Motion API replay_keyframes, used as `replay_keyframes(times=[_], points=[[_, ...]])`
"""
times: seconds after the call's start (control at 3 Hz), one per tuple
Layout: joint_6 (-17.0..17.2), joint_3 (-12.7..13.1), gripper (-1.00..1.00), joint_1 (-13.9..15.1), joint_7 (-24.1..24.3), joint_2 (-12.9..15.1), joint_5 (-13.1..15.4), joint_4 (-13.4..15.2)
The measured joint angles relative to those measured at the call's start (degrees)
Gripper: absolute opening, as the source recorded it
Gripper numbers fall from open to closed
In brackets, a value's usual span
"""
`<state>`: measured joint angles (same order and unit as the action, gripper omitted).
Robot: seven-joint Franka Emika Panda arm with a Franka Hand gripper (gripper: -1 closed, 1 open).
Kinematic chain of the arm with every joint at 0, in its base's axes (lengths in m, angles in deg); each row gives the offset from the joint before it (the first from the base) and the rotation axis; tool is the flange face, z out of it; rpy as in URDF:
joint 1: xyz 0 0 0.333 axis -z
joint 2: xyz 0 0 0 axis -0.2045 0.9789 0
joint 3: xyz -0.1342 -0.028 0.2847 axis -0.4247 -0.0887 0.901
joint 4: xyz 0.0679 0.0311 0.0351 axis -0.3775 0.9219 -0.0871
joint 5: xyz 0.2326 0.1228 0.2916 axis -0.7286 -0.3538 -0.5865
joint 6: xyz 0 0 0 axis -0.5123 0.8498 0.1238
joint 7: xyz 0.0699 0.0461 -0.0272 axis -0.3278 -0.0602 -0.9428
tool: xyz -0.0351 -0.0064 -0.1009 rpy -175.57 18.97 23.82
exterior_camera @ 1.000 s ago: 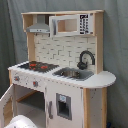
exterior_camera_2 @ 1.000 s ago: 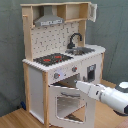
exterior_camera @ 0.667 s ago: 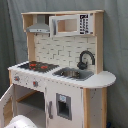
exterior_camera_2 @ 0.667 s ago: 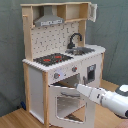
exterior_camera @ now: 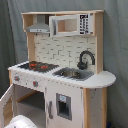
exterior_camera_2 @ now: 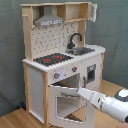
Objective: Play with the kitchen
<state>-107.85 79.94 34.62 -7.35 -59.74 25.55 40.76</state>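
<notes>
The kitchen [exterior_camera: 65, 75] [exterior_camera_2: 62, 65] is a tall white and light-wood toy with a grey range hood [exterior_camera: 39, 27], a black faucet [exterior_camera: 86, 59], a sink [exterior_camera: 74, 73] and a red-ringed hob [exterior_camera_2: 52, 59]. Its windowed oven door [exterior_camera_2: 69, 102] stands swung open; in the first exterior view only the door's edge [exterior_camera: 6, 106] shows at lower left. In the second exterior view my gripper [exterior_camera_2: 83, 93] reaches in from the right and sits at the top edge of the open door. In the first exterior view only a white part of my arm [exterior_camera: 22, 122] shows at the bottom.
A dark grey curtain [exterior_camera_2: 12, 55] hangs behind the kitchen. The toy stands on a wooden floor [exterior_camera_2: 20, 120]. A white cupboard door with a small window [exterior_camera: 62, 106] is closed beside the oven. An upper cabinet door [exterior_camera_2: 93, 11] hangs open at the top right.
My arm has shifted slightly lower along the top of the oven door. The door stays open at about the same angle.
</notes>
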Motion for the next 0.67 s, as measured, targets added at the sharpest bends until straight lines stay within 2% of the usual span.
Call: replay_keyframes(times=[0.67], points=[[0.0,3.4,1.0,0.0,13.4,0.2,0.0,1.2]])
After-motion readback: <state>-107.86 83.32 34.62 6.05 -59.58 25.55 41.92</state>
